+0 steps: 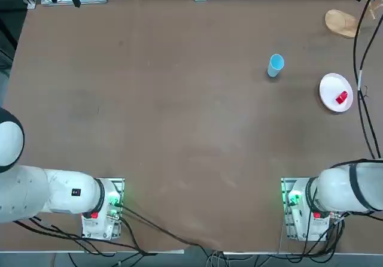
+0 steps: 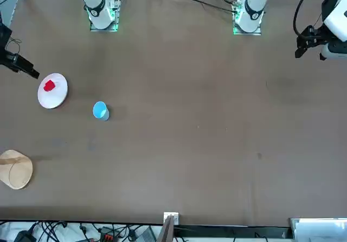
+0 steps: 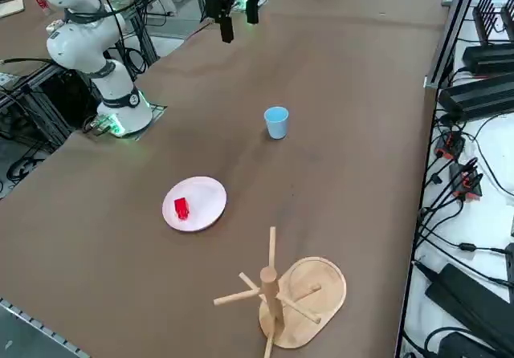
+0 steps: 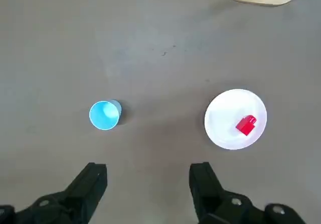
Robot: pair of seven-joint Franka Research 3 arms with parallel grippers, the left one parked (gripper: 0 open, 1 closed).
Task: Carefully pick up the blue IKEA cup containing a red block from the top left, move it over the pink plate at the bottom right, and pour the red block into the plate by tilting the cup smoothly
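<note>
Red block already lies on the pink plate near your table's right edge, and the blue cup stands upright and empty just beside it, toward the middle. Your right gripper hangs above both, fingers spread, holding nothing. Reaching for the cup again risks knocking it over needlessly.
</note>
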